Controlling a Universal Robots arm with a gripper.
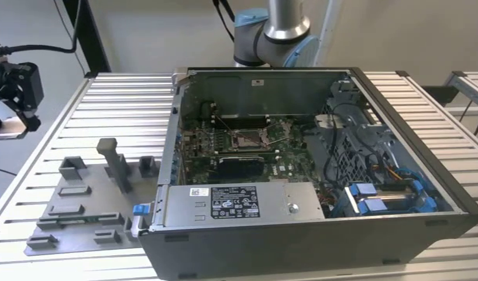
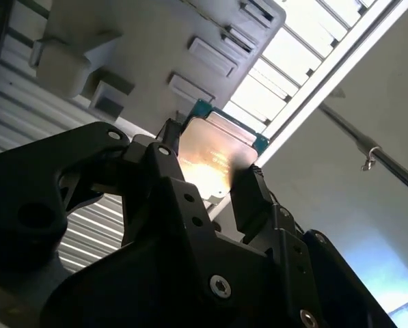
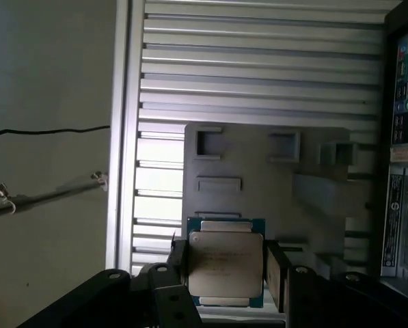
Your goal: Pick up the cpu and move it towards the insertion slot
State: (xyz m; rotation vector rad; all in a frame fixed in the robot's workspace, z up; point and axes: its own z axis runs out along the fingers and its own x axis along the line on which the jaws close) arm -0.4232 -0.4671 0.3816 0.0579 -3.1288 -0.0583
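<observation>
The cpu (image 3: 225,263) is a thin square chip with a silvery top and a teal-green rim, and it is clamped between my two black fingers (image 3: 277,273). My gripper (image 3: 225,272) is shut on it in both wrist views, with the cpu (image 2: 216,152) lifted clear above the grey fixture plate (image 3: 258,171). In the exterior view my gripper (image 1: 14,117) hangs beyond the table edge at the exterior view's left. It is far from the insertion slot (image 1: 247,138), a small square socket on the green board inside the open computer case (image 1: 317,234).
The grey fixture plate (image 1: 82,205) with raised blocks and a post lies on the slatted metal table (image 1: 121,105) between my gripper and the case. A black rectangular recess (image 1: 239,167) sits just in front of the socket. Cables and blue parts crowd the case at the exterior view's right.
</observation>
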